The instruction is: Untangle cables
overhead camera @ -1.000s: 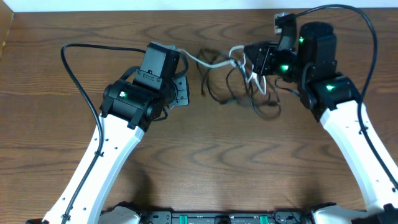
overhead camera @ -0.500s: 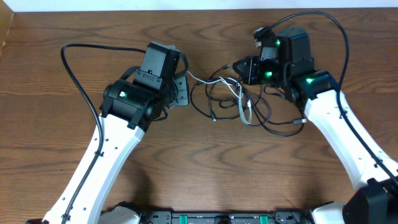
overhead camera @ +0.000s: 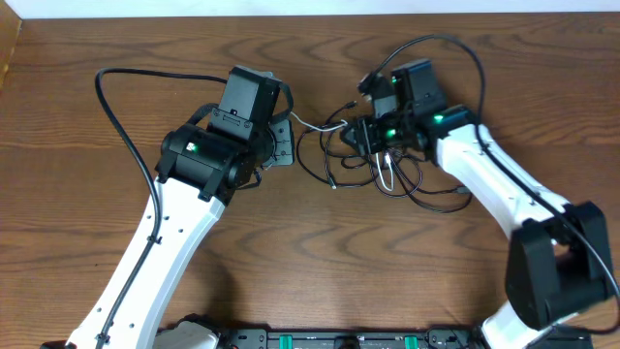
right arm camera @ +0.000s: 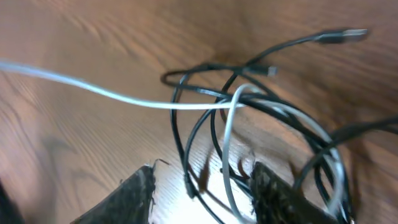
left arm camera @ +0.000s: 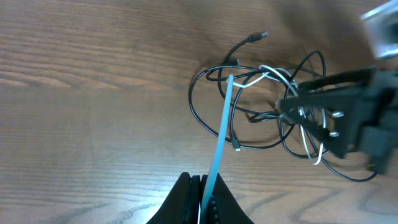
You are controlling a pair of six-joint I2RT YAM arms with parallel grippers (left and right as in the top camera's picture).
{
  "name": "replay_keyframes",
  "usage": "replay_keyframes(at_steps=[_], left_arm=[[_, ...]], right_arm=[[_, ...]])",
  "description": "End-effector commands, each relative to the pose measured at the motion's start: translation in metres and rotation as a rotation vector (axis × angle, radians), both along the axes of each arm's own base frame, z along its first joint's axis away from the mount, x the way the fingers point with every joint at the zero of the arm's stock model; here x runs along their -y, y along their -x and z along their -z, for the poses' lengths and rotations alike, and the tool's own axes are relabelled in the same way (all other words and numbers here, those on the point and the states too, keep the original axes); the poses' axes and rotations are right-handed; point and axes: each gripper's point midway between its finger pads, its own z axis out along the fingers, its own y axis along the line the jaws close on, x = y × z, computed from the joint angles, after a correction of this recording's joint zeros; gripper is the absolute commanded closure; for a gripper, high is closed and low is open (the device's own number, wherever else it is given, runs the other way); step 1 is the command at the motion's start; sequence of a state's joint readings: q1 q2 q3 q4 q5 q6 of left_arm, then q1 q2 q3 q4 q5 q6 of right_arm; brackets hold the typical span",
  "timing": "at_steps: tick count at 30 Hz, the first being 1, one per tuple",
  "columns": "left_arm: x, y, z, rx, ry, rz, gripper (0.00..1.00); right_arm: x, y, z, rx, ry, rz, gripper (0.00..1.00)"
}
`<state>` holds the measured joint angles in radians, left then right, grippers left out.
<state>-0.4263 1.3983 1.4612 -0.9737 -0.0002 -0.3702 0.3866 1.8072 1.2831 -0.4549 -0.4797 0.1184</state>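
Two pincers in play: one on each side of the tangle, the right one lower over the table (overhead camera: 310, 281).
Left pincer (left arm camera: 200, 198): fully closed, clamped on the white cable (left arm camera: 220, 130), which leaves between the fingertips.
Right pincer (right arm camera: 205, 186): fingers parted roughly halfway and gripping nothing. Black loops and one bend of the white cable pass through the gap.
White cable, course: a straight run from the left pincer to the heap, where it bends and threads through the black coils.
Black cables (overhead camera: 412, 189): several overlapping loops lying on the table between the arms, nearer the right arm. The right pincer sits directly over them.
Free end: one black plug (left arm camera: 262, 36) lies clear of the loops at the heap's far edge.
Step in hand: judged to be separating the white cable from the black ones. The left pincer anchors the white run while the right pincer is placed for a new hold.
Progress: early to middle, since the loops are crossed in several places.
Next move, requirement: close the right pincer on the white cable only, then draw it away from the left pincer so the white cable slides free.
Caution: both colours lie in the gap, so closing there may catch both and tighten the knot.
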Motion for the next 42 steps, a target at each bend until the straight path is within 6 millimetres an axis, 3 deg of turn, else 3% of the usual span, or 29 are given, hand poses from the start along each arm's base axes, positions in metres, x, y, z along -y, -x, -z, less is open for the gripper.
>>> replay_keyframes(at_steps=[1,4,6,11,13,16,22,23,27,29,30,32,34,38,42], left_arm=[[-0.004,-0.002,-0.005,0.013,-0.003,-0.021,0.92],[-0.003,-0.003,-0.004,0.009,-0.004,-0.021,0.92],[-0.003,-0.004,-0.001,0.0,-0.009,-0.021,0.92],[-0.001,-0.009,0.013,-0.037,-0.026,-0.021,0.92],[0.0,-0.011,0.02,-0.055,-0.035,-0.021,0.92],[0.001,-0.014,0.03,-0.081,-0.047,-0.021,0.92],[0.002,-0.015,0.036,-0.096,-0.054,-0.021,0.92],[0.002,-0.015,0.036,-0.098,-0.055,-0.021,0.92],[0.002,-0.015,0.037,-0.099,-0.056,-0.021,0.92],[0.002,-0.015,0.037,-0.099,-0.056,-0.02,0.92],[0.002,-0.016,0.037,-0.098,-0.055,-0.02,0.78],[0.003,-0.017,0.036,-0.092,-0.052,-0.02,0.62],[0.004,-0.019,0.035,-0.083,-0.048,-0.02,0.47],[0.005,-0.021,0.034,-0.074,-0.044,-0.02,0.34],[0.008,-0.027,0.03,-0.045,-0.03,-0.02,0.26]], right_arm=[[-0.01,0.006,0.016,0.021,0.025,-0.116,0.68],[-0.011,0.004,0.013,0.032,0.02,-0.121,0.89],[-0.013,-0.002,-0.003,0.069,0.004,-0.118,0.99],[-0.017,-0.015,-0.073,0.15,-0.084,-0.071,0.99],[-0.009,-0.023,-0.122,0.202,-0.138,-0.008,0.99],[0.009,-0.033,-0.174,0.244,-0.221,0.103,0.99],[0.045,-0.043,-0.229,0.255,-0.354,0.242,0.99],[0.052,-0.045,-0.248,0.261,-0.425,0.247,0.99],[0.058,-0.039,-0.299,0.286,-0.639,0.15,0.99],[0.061,-0.038,-0.302,0.283,-0.656,0.14,0.99],[0.059,-0.037,-0.295,0.263,-0.639,0.14,0.99],[0.055,-0.035,-0.275,0.227,-0.579,0.146,0.99],[0.057,-0.036,-0.238,0.17,-0.447,0.23,0.99],[0.057,-0.032,-0.204,0.15,-0.275,0.278,0.99],[0.042,-0.024,-0.202,0.179,-0.246,0.204,0.99]])
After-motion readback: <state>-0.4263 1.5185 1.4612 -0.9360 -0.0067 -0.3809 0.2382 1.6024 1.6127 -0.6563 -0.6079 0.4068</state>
